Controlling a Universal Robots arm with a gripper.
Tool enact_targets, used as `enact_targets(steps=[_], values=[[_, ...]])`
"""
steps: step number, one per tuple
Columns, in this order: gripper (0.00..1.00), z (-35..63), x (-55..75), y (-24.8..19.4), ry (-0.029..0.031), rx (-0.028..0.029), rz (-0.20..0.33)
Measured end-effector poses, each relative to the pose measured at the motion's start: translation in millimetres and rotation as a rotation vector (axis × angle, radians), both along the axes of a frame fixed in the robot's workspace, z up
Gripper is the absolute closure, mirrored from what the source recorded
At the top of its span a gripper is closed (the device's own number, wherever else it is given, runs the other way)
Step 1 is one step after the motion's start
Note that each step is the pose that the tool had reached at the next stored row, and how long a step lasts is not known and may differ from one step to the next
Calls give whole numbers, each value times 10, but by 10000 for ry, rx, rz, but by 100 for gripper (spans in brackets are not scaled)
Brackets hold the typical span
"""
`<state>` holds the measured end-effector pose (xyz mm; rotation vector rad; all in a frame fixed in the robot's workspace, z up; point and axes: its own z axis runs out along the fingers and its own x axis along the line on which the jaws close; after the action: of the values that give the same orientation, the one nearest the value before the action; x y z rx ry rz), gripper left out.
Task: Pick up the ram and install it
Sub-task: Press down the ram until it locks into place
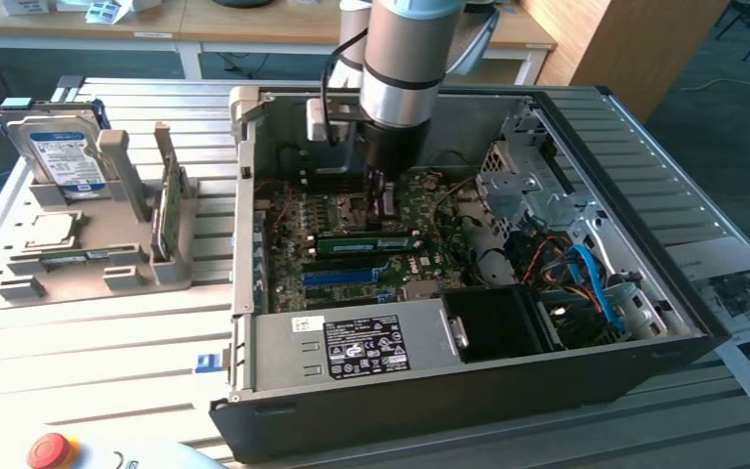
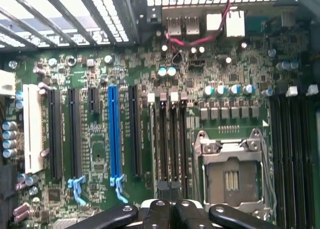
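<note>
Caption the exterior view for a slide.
Shut gripper lowered inside the open computer case, over the motherboard where a ram stick sits.

Labels on the power supply and hard drive carry print too small to read.

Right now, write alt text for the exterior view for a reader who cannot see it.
A robot arm reaches down into an open computer case, its gripper shut just above the motherboard, where a green ram stick sits in a slot. At the exterior view's left, a grey holder carries a hard drive and an upright green card.
</note>
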<state>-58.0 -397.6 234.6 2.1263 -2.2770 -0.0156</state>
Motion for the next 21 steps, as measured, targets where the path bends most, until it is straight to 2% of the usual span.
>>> enact_targets(steps=[7, 12, 21], values=[[90, -1, -117, 38, 0, 0, 0], [90, -1, -124, 40, 0, 0, 1], [90, -1, -128, -4, 0, 0, -1]])
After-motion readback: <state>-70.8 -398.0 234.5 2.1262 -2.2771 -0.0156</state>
